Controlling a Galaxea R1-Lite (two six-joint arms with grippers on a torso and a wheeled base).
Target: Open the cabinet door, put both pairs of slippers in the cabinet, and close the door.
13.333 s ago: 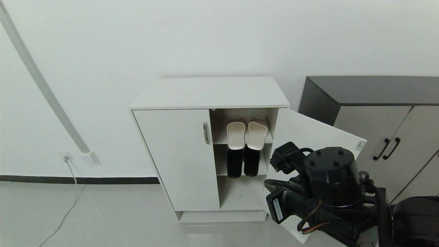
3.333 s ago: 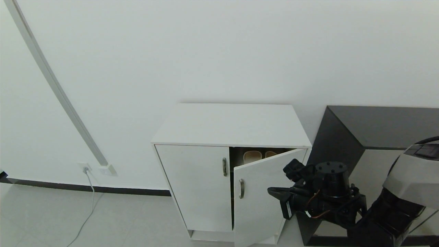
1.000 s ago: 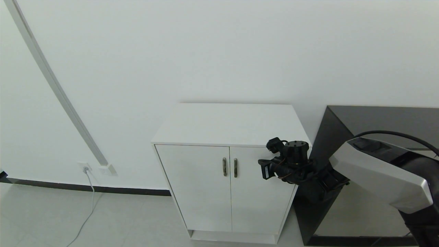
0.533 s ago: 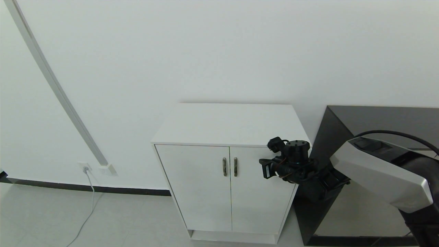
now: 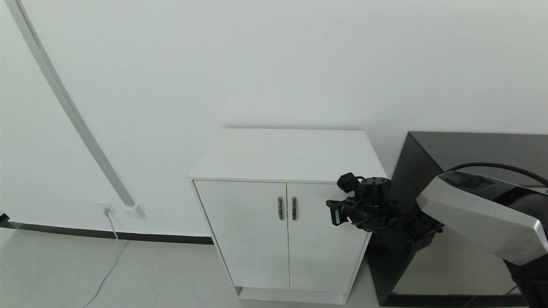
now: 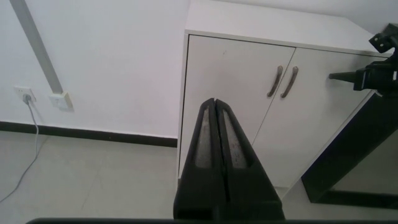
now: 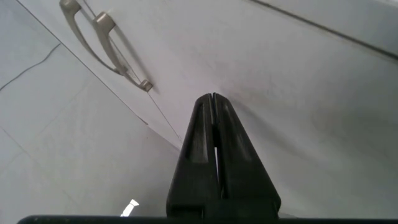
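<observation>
The white cabinet (image 5: 282, 156) stands against the wall with both doors flush; the right door (image 5: 325, 239) and left door (image 5: 244, 235) meet at two metal handles (image 5: 287, 208). The slippers are hidden behind the doors. My right gripper (image 7: 213, 99) is shut with nothing in it, its tip just off the upper part of the right door (image 7: 298, 93), to the right of the handles (image 7: 106, 40). From the left wrist view that right gripper (image 6: 342, 77) points across the door toward the handles. My left gripper (image 6: 215, 102) is shut and empty, held well back in front of the cabinet (image 6: 249, 112).
A dark grey cabinet (image 5: 471, 149) stands right beside the white one. On the wall to the left are a slanted cable duct (image 5: 64, 102) and a socket with a cable (image 5: 107, 210) trailing onto the tiled floor (image 5: 128, 273), which is open there.
The right door, ajar 3.3 s ago with slippers showing inside, is closed. Over the last second my right arm has drawn slightly back and to the right from the door.
</observation>
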